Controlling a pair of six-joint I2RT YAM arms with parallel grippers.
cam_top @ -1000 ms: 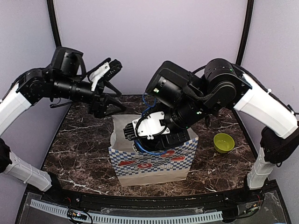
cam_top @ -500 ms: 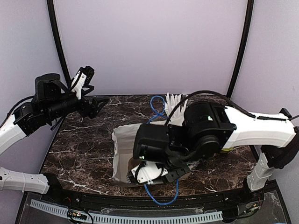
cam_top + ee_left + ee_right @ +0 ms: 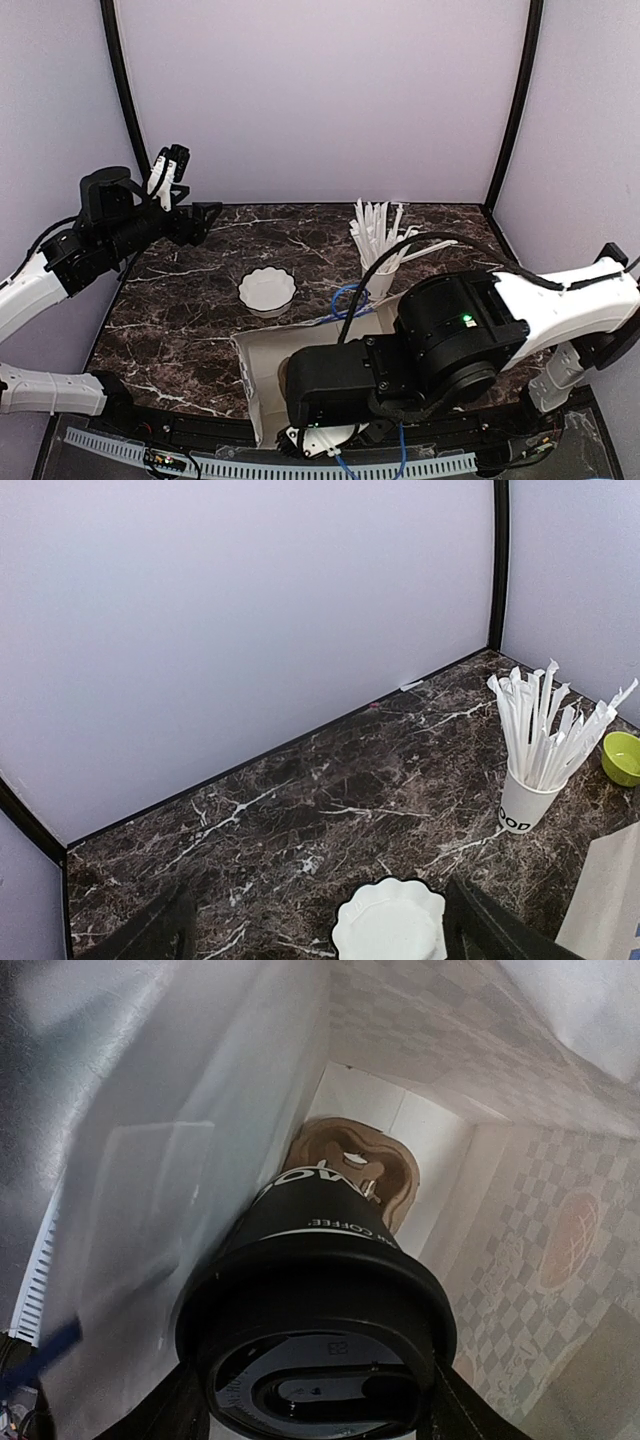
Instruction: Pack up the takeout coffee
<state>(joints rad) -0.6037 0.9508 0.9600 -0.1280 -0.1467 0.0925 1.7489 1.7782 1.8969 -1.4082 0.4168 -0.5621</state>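
Down inside the paper bag [image 3: 150, 1160] at the tabletop's [image 3: 200, 300] near edge, the right end effector [image 3: 318, 1400] clasps one black lidded cup [image 3: 320, 1290] over a cardboard carrier [image 3: 395, 1175], not yet released; no second cup shows, and farther back the left end effector [image 3: 320, 935] hangs wide open, empty.

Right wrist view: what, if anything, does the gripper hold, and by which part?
The right gripper holds the black coffee cup by opposite sides of its lidded rim.

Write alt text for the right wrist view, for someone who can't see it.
The right hand grips a black lidded coffee cup from both sides, inside a white paper bag whose checkered print shows through its walls. Beyond the cup, at the bag's bottom, lies a brown cardboard cup carrier.
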